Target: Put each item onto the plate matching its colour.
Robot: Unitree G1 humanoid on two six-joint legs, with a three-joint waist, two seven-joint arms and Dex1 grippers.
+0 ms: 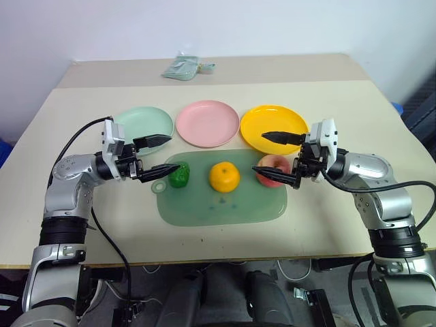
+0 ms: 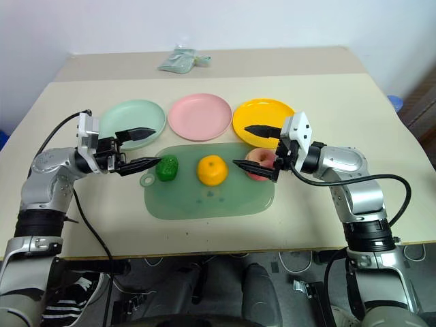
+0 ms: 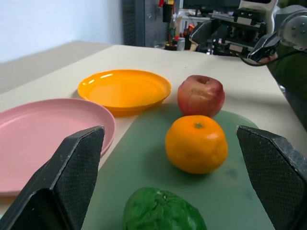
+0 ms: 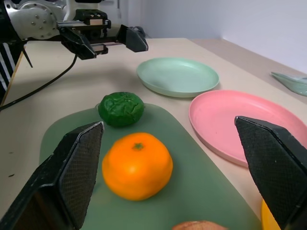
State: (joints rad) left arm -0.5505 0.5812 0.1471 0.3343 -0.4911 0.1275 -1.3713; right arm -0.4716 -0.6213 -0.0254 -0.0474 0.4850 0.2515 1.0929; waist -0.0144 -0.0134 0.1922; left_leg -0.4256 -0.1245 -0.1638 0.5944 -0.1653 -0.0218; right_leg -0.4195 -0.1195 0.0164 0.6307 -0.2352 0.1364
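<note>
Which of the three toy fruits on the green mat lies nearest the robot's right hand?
The pink-red peach-like toy fruit, at the mat's end beside the open right hand. The round orange fruit sits mid-mat and the dark green bumpy fruit lies at the far end.

Bright, even overhead room light, soft faint shadows under the fruits on the green mat point(image 1: 221, 201), mild glare on the yellow plate point(image 3: 124, 89), head views sharp with slight bending at edges, wrist views crisp mid-range but near fingers point(image 3: 62, 187) and far background soft.
</note>
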